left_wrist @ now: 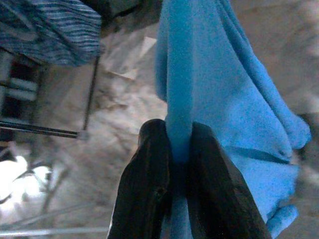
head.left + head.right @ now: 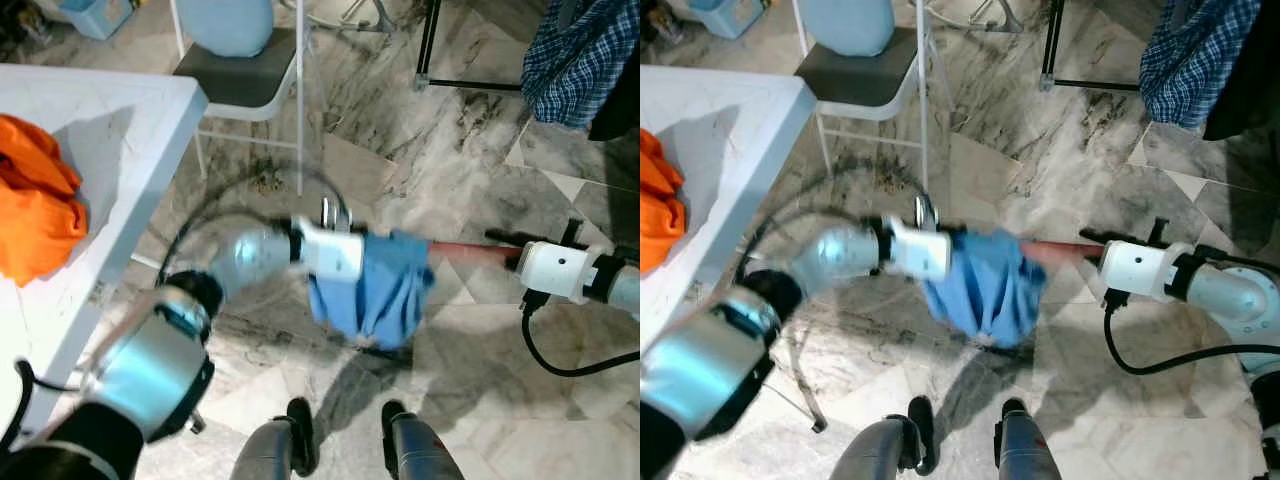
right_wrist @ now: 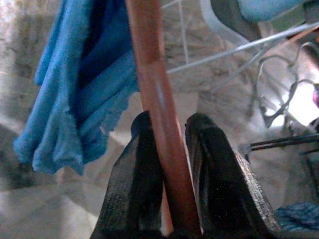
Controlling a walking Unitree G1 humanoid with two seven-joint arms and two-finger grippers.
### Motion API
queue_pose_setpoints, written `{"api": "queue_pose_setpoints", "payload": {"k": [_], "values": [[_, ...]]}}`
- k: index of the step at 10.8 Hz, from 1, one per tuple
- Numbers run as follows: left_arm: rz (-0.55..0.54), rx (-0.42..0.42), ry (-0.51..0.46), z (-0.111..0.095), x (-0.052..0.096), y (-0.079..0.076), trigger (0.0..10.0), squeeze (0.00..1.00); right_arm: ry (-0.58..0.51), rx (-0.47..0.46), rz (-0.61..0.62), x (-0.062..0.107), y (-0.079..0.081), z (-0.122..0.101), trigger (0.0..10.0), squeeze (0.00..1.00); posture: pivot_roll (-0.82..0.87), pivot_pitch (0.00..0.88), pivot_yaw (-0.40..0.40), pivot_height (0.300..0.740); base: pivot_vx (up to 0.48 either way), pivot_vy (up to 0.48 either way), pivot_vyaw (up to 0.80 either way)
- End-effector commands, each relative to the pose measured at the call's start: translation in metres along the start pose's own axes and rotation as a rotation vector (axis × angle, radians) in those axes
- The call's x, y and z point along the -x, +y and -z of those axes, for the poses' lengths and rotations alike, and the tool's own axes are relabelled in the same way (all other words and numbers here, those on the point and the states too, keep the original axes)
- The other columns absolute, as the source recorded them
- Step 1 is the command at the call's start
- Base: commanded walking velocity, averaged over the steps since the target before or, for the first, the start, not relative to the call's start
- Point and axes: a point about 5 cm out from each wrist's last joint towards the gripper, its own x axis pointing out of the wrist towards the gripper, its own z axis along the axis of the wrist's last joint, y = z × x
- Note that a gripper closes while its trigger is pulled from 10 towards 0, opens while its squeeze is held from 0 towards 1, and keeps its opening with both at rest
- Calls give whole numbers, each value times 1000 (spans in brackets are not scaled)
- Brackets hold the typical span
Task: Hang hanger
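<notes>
From the left eye view I see the hanger [image 2: 470, 251] held level above the marble floor [image 2: 450, 150], its long axis running from my left arm to my right, with a blue cloth [image 2: 375, 290] draped on it. My left wrist view shows the left end effector [image 1: 180, 149] clamped on that cloth. My right wrist view shows the right end effector [image 3: 172, 149] gripping the reddish bar, with a white chair's legs [image 3: 209, 45] beyond.

text: none can be read | labels and brands: none are seen on the garments, the arms or the furniture | numbers and signs: none are found | several surfaces are blurred and cannot be checked
</notes>
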Motion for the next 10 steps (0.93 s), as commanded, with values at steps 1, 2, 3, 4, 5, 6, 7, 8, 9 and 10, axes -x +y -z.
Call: {"api": "queue_pose_setpoints", "payload": {"k": [1, 2, 3, 4, 5, 6, 7, 8, 9, 10], "values": [[43, 38, 30, 10, 7, -10, 0, 0, 7, -55, -8, 1, 6, 4, 10000, 1000, -226, 320, 156, 740, 0, 0, 0], [45, 76, 61, 17, 13, -13, 0, 0, 7, -86, -10, 3, 8, 5, 10000, 1000, -223, 321, 152, 740, 0, 0, 0], [23, 113, 114, 30, 25, -15, 0, 0, 6, -118, 49, 6, 4, 5, 10000, 1000, -221, 321, 153, 740, 0, 0, 0], [7, 131, 137, 37, 32, -16, 0, 0, 38, -109, 117, 10, -5, 8, 10000, 1000, -224, 323, 155, 740, 0, 0, 0], [6, 146, 139, 38, 34, -17, 0, 0, 48, -94, 135, 11, -9, 8, 10000, 1000, -225, 325, 156, 740, 0, 0, 0], [11, 150, 137, 38, 34, -18, 0, 0, 54, -107, 137, 12, -10, 8, 10000, 1000, -229, 326, 158, 740, 0, 0, 0], [10, 154, 140, 39, 34, -19, 0, 0, 64, -102, 120, 13, -9, 8, 10000, 1000, -231, 326, 160, 740, 0, 0, 0], [-4, 167, 158, 40, 34, -18, 0, 0, 114, -88, 120, 14, -8, 11, 10000, 1000, -231, 326, 160, 740, 0, 0, 0], [-22, 171, 182, 43, 35, -16, 0, 0, 152, -88, 168, 15, -11, 13, 10000, 1000, -245, 339, 162, 740, 0, 0, 0], [-52, 194, 202, 46, 37, -14, 0, 0, 136, -111, 228, 19, -15, 11, 10000, 1000, -245, 339, 162, 740, 0, 0, 0]]}}
